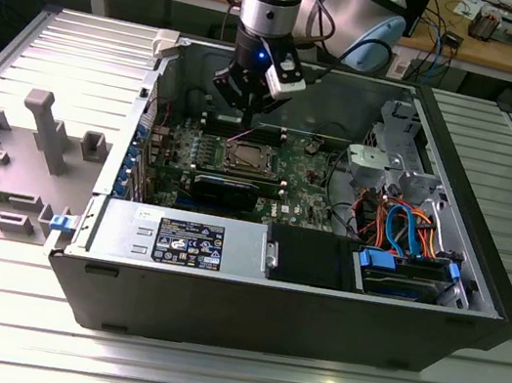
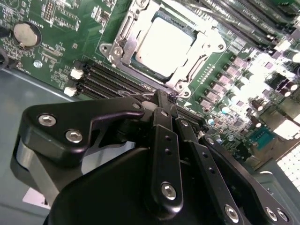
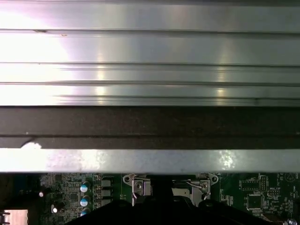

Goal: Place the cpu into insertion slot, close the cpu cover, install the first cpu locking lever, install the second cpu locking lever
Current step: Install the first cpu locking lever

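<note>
Ribbed metal table [image 1: 225, 365] | open computer case [image 1: 314, 311] | gripper [image 2: 161, 101] fingers together, empty, above cpu [image 2: 164, 42]

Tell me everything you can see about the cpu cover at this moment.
The cpu cover is a thin silvery metal frame with a large square opening. It looks closed, lying flat over the insertion slot, with the pale metal top of the cpu showing through the opening. It sits on the green board inside the open computer case. In the exterior view the cover lies just below the gripper, which does not seem to touch it.
</note>
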### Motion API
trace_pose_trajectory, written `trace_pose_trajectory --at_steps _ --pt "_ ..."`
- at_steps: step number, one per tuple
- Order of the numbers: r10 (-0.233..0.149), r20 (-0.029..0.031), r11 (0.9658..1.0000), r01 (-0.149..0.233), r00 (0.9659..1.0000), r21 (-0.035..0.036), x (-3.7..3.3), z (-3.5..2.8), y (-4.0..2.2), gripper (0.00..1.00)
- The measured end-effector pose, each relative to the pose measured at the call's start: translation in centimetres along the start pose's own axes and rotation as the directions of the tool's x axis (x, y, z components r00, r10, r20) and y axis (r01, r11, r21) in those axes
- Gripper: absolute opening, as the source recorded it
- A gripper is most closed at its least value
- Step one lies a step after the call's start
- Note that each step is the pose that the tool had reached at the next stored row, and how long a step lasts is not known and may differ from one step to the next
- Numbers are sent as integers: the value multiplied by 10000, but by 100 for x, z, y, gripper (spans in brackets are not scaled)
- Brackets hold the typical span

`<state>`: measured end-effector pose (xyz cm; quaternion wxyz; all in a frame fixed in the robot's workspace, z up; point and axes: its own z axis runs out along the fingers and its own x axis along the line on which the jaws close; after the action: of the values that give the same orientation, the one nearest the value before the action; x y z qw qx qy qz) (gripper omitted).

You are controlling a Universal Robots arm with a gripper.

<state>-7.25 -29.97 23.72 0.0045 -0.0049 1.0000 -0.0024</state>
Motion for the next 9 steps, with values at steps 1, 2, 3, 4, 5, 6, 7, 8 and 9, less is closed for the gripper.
trace_pose_trajectory --at_steps 1,2,3,4,5,6,7,8,9 --pt "-1 0 10000 1 10000 -20 0 11 7 11" --pt "-6 1 10000 6 10000 -57 0 26 13 11" --pt "-19 0 10000 19 10000 -82 0 46 15 11" --pt "-35 2 10000 35 10000 -90 0 59 16 11" --pt "-61 1 9999 61 10000 -91 1 68 18 11" --pt "-101 1 9999 101 9999 -92 2 76 21 11" --pt "-152 1 9998 152 9999 -91 1 84 26 11" --pt "-223 1 9997 223 9998 -91 1 94 34 11" --pt "-245 1 9997 245 9997 -92 1 100 41 11"
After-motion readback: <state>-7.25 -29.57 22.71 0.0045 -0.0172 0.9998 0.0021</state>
